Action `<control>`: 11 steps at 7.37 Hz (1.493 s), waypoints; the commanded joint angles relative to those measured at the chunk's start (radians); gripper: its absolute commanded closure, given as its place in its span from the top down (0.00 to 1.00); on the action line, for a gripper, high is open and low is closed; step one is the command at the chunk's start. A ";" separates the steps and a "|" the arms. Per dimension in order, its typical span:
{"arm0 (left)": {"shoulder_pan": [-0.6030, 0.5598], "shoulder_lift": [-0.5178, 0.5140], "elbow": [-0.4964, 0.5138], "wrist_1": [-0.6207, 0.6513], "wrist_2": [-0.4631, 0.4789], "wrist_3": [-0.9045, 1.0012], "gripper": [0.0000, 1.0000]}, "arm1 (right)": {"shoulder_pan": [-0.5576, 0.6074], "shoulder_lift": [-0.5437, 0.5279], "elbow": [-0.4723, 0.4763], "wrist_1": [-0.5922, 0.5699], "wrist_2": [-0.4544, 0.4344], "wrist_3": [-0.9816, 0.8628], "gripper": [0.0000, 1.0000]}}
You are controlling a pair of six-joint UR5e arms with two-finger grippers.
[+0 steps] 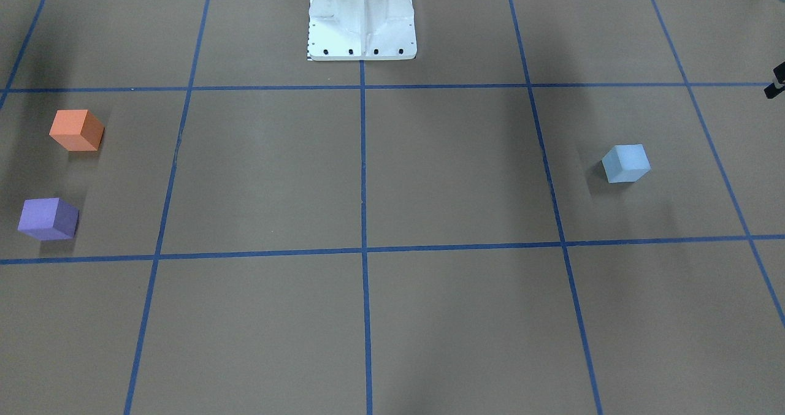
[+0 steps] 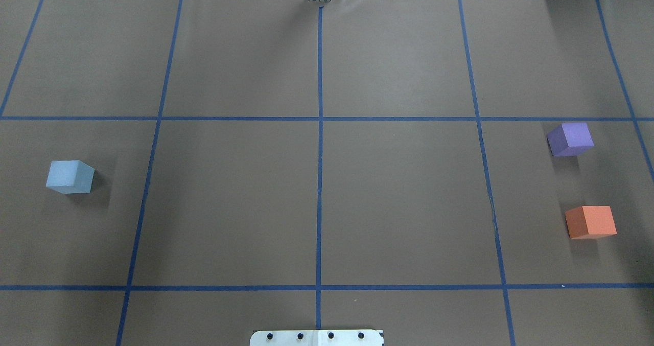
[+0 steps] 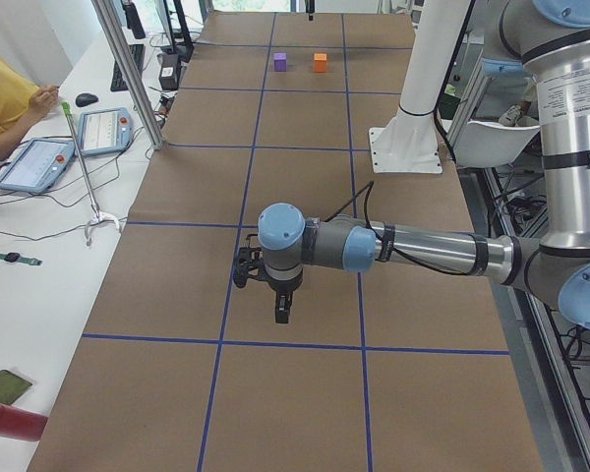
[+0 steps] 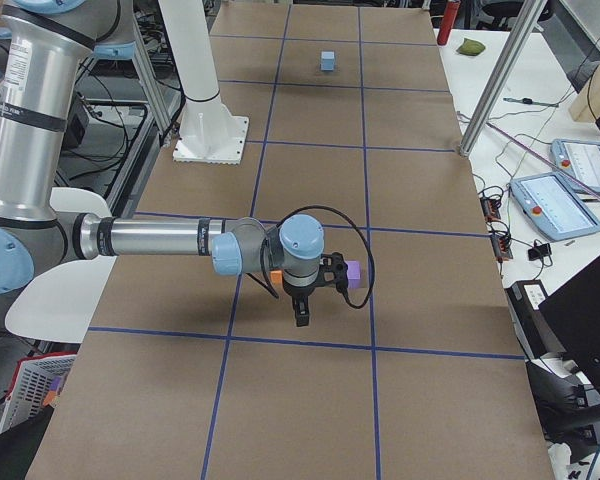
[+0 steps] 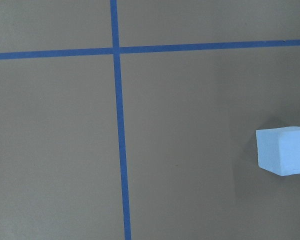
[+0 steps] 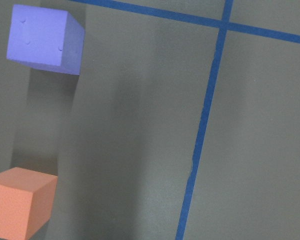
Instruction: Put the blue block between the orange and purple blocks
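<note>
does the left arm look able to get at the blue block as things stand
Probably yes. The blue block sits alone on the robot's left half of the table, nothing near it, and it shows at the left wrist view's edge, so the left gripper hangs well above and off to one side.

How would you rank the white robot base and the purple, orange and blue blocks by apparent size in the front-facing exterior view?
1. white robot base, clearly largest.
2. purple block, orange block, blue block: nearly alike; purple looks marginally bigger but sits nearest the camera, so I would not rank them.
</note>
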 commanded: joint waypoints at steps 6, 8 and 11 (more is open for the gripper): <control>0.167 -0.032 0.023 -0.073 -0.070 -0.162 1.00 | -0.007 0.028 -0.021 0.038 0.061 0.016 1.00; 0.287 -0.134 0.028 -0.072 -0.069 -0.337 1.00 | -0.007 0.069 -0.093 0.046 0.064 0.014 1.00; 0.437 -0.175 0.072 -0.129 0.045 -0.508 1.00 | -0.007 0.070 -0.093 0.043 0.068 0.013 1.00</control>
